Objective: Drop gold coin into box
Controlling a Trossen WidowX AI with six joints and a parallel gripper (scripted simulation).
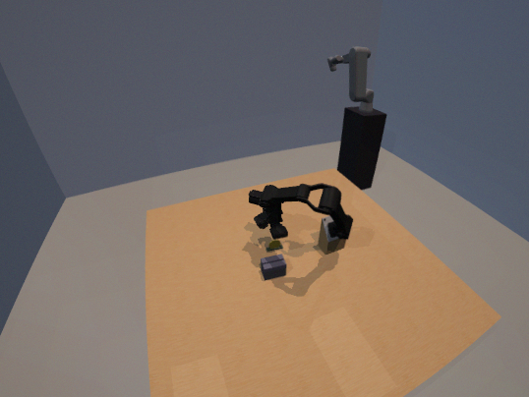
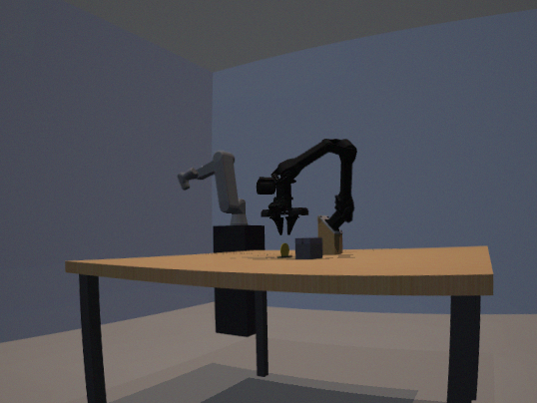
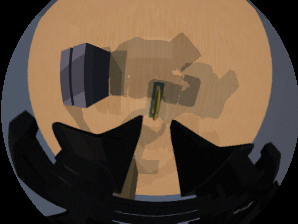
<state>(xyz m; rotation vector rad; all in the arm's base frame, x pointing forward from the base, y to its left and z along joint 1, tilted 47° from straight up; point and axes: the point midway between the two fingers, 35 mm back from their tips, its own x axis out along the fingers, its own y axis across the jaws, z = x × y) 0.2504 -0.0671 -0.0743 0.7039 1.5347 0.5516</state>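
The gold coin (image 1: 274,244) (image 2: 284,249) (image 3: 157,104) stands on edge in the dark-green holder (image 3: 158,85). My gripper (image 1: 269,227) (image 2: 284,233) (image 3: 157,121) points down above the coin, clear of it, with its fingers partly open and nothing between them. In the wrist view the coin's thin edge lies in line with the gap between the fingertips, a finger on either side. The closed grey box (image 1: 273,269) (image 2: 308,248) (image 3: 97,75) stands beside the holder, on the left in the wrist view. Its narrow slot shows there as a dark line across the lid.
My arm's pale base block (image 1: 324,242) (image 2: 326,238) stands on the wooden table (image 1: 221,305) (image 2: 399,264), to the right of the holder in the top and exterior views. A second, grey arm (image 1: 359,74) (image 2: 226,185) stands on a black pedestal (image 1: 361,147) (image 2: 232,309) beyond the table.
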